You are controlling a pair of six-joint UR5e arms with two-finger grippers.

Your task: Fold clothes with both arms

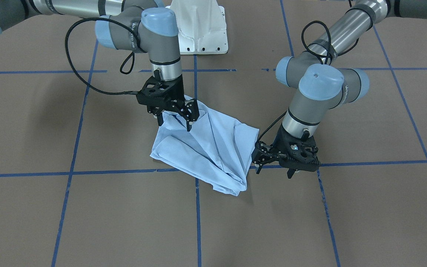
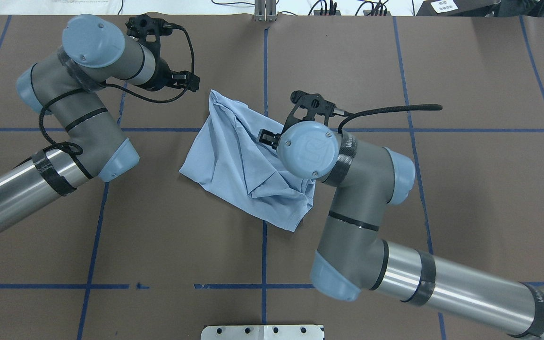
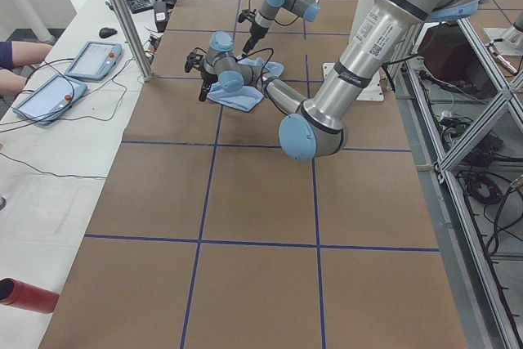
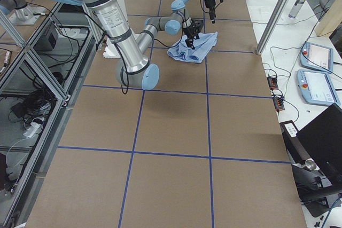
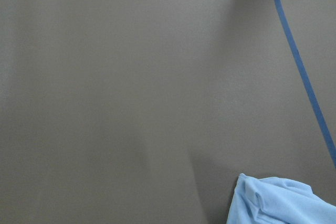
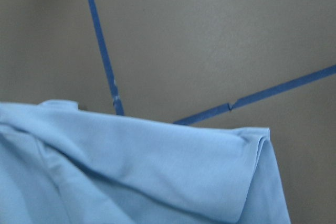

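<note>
The clothes are one pale blue T-shirt (image 1: 206,148) lying crumpled and partly folded on the brown table, also seen from overhead (image 2: 234,156). My right gripper (image 1: 174,124) hangs over the shirt's end nearest the robot base. Its fingers are spread, with their tips clear above the fabric, open. The right wrist view shows folded blue cloth (image 6: 131,171) below it. My left gripper (image 1: 274,170) stands open beside the shirt's opposite edge, low over the table and apart from the cloth. The left wrist view shows only a shirt corner (image 5: 278,203). Collar and print are hidden.
Blue tape lines (image 1: 197,207) grid the brown table. The white pedestal base (image 1: 198,26) stands behind the shirt. Side benches hold teach pendants (image 3: 49,96) (image 4: 315,57), and a person's arm (image 3: 16,55) rests at one. A red cylinder (image 3: 24,296) lies at a corner.
</note>
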